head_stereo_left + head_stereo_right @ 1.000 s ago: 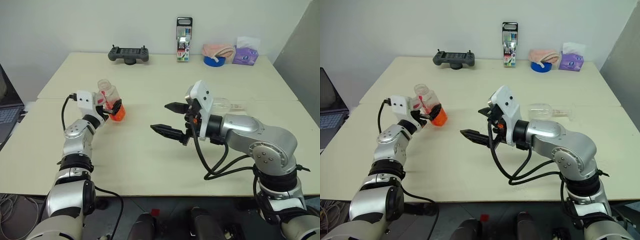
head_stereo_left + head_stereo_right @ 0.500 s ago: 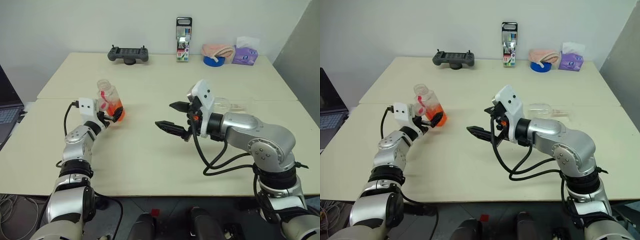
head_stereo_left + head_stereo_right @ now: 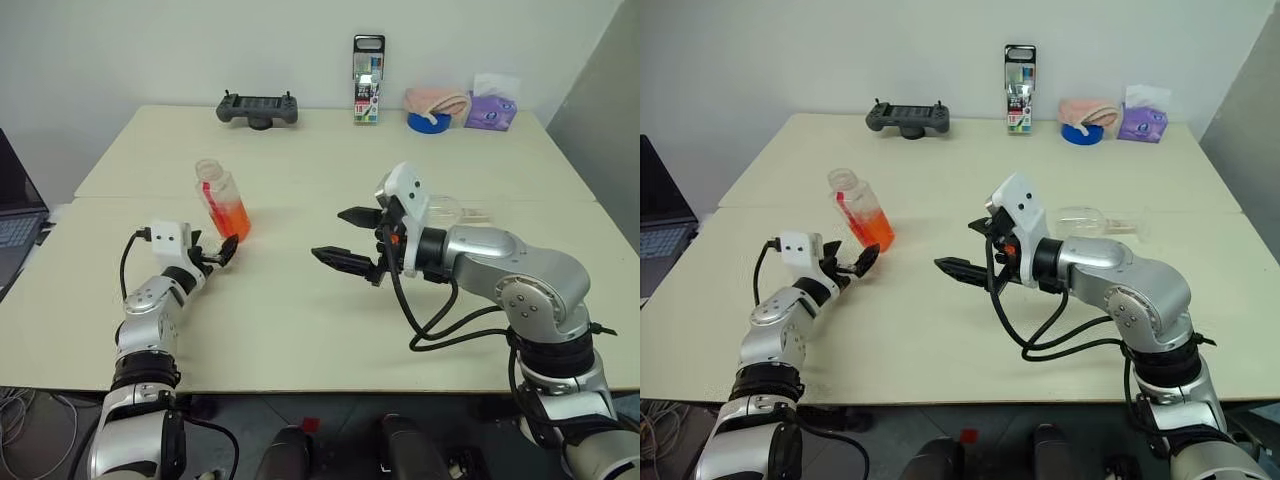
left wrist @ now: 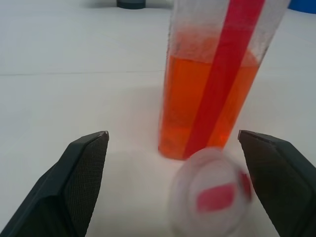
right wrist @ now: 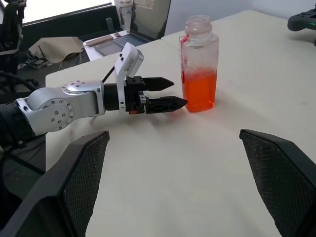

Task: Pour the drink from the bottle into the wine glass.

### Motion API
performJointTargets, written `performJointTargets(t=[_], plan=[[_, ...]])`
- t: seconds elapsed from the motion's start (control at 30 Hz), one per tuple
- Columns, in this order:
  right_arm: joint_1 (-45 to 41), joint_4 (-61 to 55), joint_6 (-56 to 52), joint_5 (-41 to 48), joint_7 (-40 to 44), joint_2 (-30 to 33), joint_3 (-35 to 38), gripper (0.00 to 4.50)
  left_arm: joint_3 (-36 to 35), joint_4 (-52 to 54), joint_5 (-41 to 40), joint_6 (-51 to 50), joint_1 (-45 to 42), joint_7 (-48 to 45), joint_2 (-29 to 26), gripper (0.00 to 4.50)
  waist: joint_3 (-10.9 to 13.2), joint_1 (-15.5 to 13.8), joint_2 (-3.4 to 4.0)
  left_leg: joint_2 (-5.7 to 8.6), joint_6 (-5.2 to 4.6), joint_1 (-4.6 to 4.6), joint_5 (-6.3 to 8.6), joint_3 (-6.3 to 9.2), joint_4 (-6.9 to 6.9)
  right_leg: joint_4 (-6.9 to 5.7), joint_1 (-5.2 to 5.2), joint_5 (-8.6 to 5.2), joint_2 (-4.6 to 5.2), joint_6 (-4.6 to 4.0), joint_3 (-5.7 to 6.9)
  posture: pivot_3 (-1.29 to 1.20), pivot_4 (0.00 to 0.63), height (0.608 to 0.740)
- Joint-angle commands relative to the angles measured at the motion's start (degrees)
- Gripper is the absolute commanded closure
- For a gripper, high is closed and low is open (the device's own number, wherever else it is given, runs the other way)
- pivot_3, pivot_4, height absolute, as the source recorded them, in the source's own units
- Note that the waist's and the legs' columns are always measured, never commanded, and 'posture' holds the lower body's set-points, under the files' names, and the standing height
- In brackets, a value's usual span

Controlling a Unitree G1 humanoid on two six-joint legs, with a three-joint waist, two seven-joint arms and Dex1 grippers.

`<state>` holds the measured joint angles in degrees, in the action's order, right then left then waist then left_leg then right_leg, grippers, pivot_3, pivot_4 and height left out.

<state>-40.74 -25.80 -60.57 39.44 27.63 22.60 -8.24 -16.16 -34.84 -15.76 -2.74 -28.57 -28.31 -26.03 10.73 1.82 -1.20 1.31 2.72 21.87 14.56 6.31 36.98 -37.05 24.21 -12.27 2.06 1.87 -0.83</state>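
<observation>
The bottle (image 3: 222, 200) stands upright on the table with no cap on its neck, about half full of the orange drink (image 4: 197, 108), a red strip down its side. My left gripper (image 3: 215, 255) is open and low over the table, its tips just short of the bottle's base and gripping nothing. A blurred round white disc with a red mark (image 4: 212, 197) shows close in front of the bottle. My right gripper (image 3: 345, 240) hangs open and empty over the table's middle. The wine glass (image 3: 1085, 218) lies on its side behind my right arm, partly hidden.
Along the table's far edge sit a black game controller (image 3: 258, 108), a tall colourful container (image 3: 367, 65), a pink cloth on a blue roll (image 3: 435, 108) and a purple tissue pack (image 3: 490, 110). A laptop (image 3: 15, 225) stands off the table's left side.
My left gripper let go of the bottle, which went from tilted in its fingers to standing on the table. The left hand drew back and down. The right arm barely moved.
</observation>
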Motion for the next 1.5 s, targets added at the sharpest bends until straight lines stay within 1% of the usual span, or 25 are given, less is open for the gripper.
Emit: performJointTargets(t=[0.03,0.07,0.2,0.3,0.37,0.47,0.53,0.6,0.7,0.77,0.83,0.87,0.97,1.07,1.13,1.23,1.33,1.47,1.5], plan=[[0.20,-0.90,1.50,-0.83,1.61,1.97,0.79,0.00,-1.34,3.80,-1.14,-0.29,0.78,0.83,-0.05,0.01,0.00,0.00,0.00,0.00,0.00,0.00,0.00,0.00,0.00,0.00,0.00,0.00,0.00,0.00,0.00,0.00,0.150,0.740],[0.19,-0.40,1.95,-1.77,2.02,3.20,0.82,0.00,-1.34,4.30,-1.25,-0.49,0.96,0.89,-0.08,0.01,0.00,0.00,0.00,0.01,0.00,0.00,0.00,0.00,0.00,0.01,0.00,0.00,0.00,0.00,0.00,0.00,0.150,0.740],[0.48,4.25,5.96,-9.95,3.25,11.36,-0.93,0.00,-0.88,6.10,-1.10,-1.11,1.91,0.28,-0.88,0.01,0.00,-0.11,0.00,0.03,0.00,0.01,0.00,-0.02,0.00,0.06,-0.03,0.00,0.01,0.00,0.00,0.00,0.150,0.740],[0.93,8.59,9.71,-14.06,4.03,14.25,-1.24,0.00,-0.99,7.55,-1.48,-1.98,2.27,-0.20,-1.62,0.01,0.00,-0.09,0.00,0.03,0.00,0.00,0.00,-0.07,-0.01,0.07,-0.02,-0.01,0.02,0.01,-0.01,0.00,0.150,0.740],[1.35,11.18,12.41,-18.41,4.52,17.07,-2.59,0.00,-1.22,9.55,-1.98,-2.71,2.49,-0.66,-2.31,0.01,0.00,-0.04,0.00,0.00,0.00,0.00,0.00,-0.07,-0.02,0.06,-0.01,-0.01,0.00,0.01,-0.01,0.00,0.150,0.740],[2.20,16.81,21.65,-32.97,4.77,26.09,-10.09,0.00,-2.12,17.53,-3.35,-5.43,4.56,-2.92,-5.65,0.01,0.00,-0.02,-0.01,0.01,0.01,0.03,0.00,-0.09,-0.02,0.08,0.01,-0.01,0.01,0.01,-0.02,0.00,0.150,0.740],[2.70,19.30,25.98,-37.97,5.29,28.66,-12.37,0.00,-3.42,23.72,-5.65,-9.17,6.35,-4.51,-8.33,0.01,0.01,0.05,-0.02,0.02,0.01,0.04,0.01,-0.15,-0.03,0.14,0.03,-0.02,0.02,0.03,-0.07,0.00,0.150,0.740],[2.74,21.28,28.97,-41.37,5.60,29.25,-13.20,0.00,-4.44,31.56,-9.08,-14.99,9.33,-7.56,-12.18,0.01,0.02,0.36,-0.03,-0.01,0.02,0.02,0.01,-0.20,-0.06,0.14,0.04,-0.18,0.02,0.27,-0.10,0.00,0.150,0.740],[2.24,23.88,32.18,-45.63,5.68,29.03,-13.20,0.00,-5.55,39.35,-13.53,-22.03,12.70,-10.16,-15.96,0.01,0.06,0.54,0.05,-0.05,0.02,-0.02,0.01,-0.22,-0.07,0.08,0.06,-0.20,0.01,0.26,-0.12,0.00,0.150,0.740],[1.14,27.29,34.71,-49.43,4.13,28.65,-13.24,0.00,-6.25,45.70,-17.72,-28.03,17.00,-13.29,-18.90,0.01,0.06,0.65,0.05,-0.04,0.02,-0.02,0.01,-0.23,-0.05,0.08,0.03,-0.20,0.01,0.27,-0.12,0.00,0.150,0.740],[0.02,31.84,37.69,-52.75,1.79,27.00,-13.60,0.00,-4.47,50.94,-20.39,-32.31,21.57,-15.69,-20.42,0.01,0.06,0.79,0.05,-0.02,0.02,-0.03,0.01,-0.27,-0.06,0.11,0.03,-0.21,0.02,0.26,-0.17,0.00,0.150,0.740],[-0.77,34.78,39.87,-55.15,0.68,26.14,-14.79,0.00,-1.72,53.18,-20.15,-33.41,23.37,-16.38,-20.70,0.01,0.06,0.77,0.05,0.00,0.02,-0.02,0.01,-0.30,-0.06,0.12,0.03,-0.21,0.04,0.26,-0.19,0.00,0.150,0.740],[-3.24,43.66,47.73,-62.37,-2.35,24.53,-18.26,0.00,6.59,58.45,-20.18,-37.14,24.36,-17.13,-19.73,0.01,0.07,0.48,0.04,0.03,0.02,-0.05,0.01,-0.28,-0.02,0.12,-0.03,-0.21,0.04,0.25,-0.18,0.00,0.150,0.740],[-5.64,51.52,53.73,-65.85,-4.66,22.73,-18.91,0.00,10.98,58.67,-19.44,-37.37,20.33,-14.18,-14.87,0.01,0.09,-0.07,0.02,0.07,0.02,-0.02,0.01,-0.28,0.01,0.12,-0.05,-0.19,0.05,0.22,-0.19,0.00,0.150,0.740],[-7.07,56.76,57.24,-67.98,-6.33,21.43,-19.48,0.00,13.26,58.56,-18.80,-37.45,18.86,-13.63,-12.79,0.01,0.08,-0.07,0.01,0.05,0.03,0.00,0.00,-0.25,0.01,0.13,-0.05,-0.03,0.04,-0.04,-0.16,0.00,0.150,0.740],[-8.83,63.86,61.33,-70.87,-7.88,19.64,-20.55,0.55,15.88,57.99,-17.73,-37.40,17.26,-13.12,-10.94,0.00,0.08,-0.01,0.01,0.06,0.04,-0.03,0.00,-0.27,-0.03,0.13,-0.04,-0.02,0.05,-0.06,-0.20,0.00,0.150,0.740],[-9.79,68.76,63.24,-72.97,-8.73,18.31,-20.76,1.59,16.25,58.14,-17.47,-37.55,16.95,-12.77,-10.24,0.00,0.08,0.10,0.01,0.05,0.04,-0.03,0.00,-0.28,-0.04,0.13,-0.03,-0.02,0.04,-0.06,-0.21,0.00,0.150,0.740],[-10.85,73.30,66.05,-74.48,-10.76,16.10,-20.46,3.09,15.79,58.20,-17.07,-37.28,17.59,-12.94,-10.56,0.00,0.07,0.44,0.02,0.03,0.04,-0.12,0.00,-0.31,-0.03,0.09,-0.07,-0.02,0.01,-0.07,-0.26,0.00,0.150,0.740],[-11.41,74.84,66.64,-74.95,-11.56,15.29,-20.63,3.37,15.74,57.89,-16.69,-37.20,17.65,-12.95,-10.84,0.00,0.07,0.48,0.01,0.02,0.03,-0.13,0.00,-0.31,-0.03,0.09,-0.08,-0.02,0.00,-0.08,-0.26,0.00,0.150,0.740]])
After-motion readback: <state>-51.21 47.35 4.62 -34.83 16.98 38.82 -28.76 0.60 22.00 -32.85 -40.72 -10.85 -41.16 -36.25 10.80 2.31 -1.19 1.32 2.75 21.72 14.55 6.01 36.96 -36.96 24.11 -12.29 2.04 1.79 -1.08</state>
